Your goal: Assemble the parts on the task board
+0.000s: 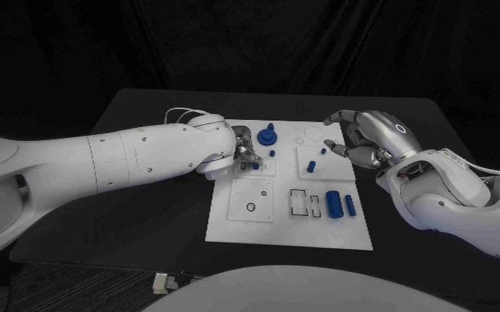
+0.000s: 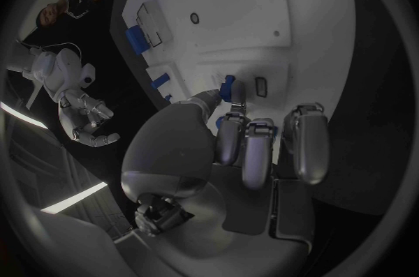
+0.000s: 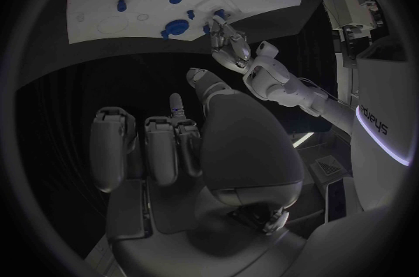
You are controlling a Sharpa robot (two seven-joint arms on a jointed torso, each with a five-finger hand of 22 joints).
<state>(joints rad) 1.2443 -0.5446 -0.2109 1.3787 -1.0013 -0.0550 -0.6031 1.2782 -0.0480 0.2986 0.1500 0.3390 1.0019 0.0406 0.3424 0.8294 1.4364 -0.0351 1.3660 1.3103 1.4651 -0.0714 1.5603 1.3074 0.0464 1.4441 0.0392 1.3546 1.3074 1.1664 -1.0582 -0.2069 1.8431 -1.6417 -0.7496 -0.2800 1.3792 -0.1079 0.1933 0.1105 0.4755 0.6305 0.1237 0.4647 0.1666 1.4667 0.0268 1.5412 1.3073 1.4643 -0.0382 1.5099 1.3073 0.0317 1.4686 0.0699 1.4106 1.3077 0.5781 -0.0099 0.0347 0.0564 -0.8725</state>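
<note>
I see the flat white rectangular task board (image 1: 235, 222) mid-table, my left silver hand (image 1: 242, 152) pinching a small blue plastic peg (image 2: 229, 88) at its left edge, my right silver hand (image 1: 360, 139) curled, holding nothing

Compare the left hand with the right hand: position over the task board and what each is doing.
The left hand is over the task board's left part, fingers down among the small blue parts, pinching one; the right hand sits at the board's right edge and holds nothing, fingers curled and apart. The left hand faces palm down; the right hand shows its back to the head camera. Both are silver, on white arms.
</note>
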